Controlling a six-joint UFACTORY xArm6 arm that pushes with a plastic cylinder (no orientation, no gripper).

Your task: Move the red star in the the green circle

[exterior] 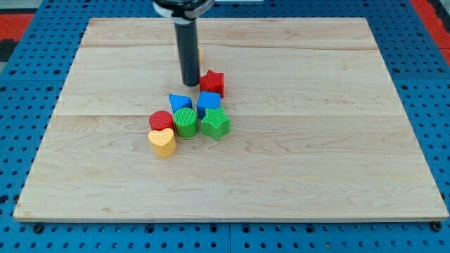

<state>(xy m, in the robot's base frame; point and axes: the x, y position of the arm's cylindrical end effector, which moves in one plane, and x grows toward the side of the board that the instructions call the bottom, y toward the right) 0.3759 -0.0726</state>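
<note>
The red star (pixel 213 83) lies on the wooden board, above the cluster of blocks. The green circle (pixel 185 121) stands in the cluster, below and to the left of the star. My tip (pixel 190 83) is on the board just left of the red star, close to it or touching it. A small yellow-orange block (pixel 200 54) shows partly behind the rod.
A blue triangle (pixel 180 102) and a blue block (pixel 208 103) lie between the star and the green circle. A green star (pixel 216 124) sits right of the circle. A red cylinder (pixel 161 121) and a yellow heart (pixel 162 141) sit at its left.
</note>
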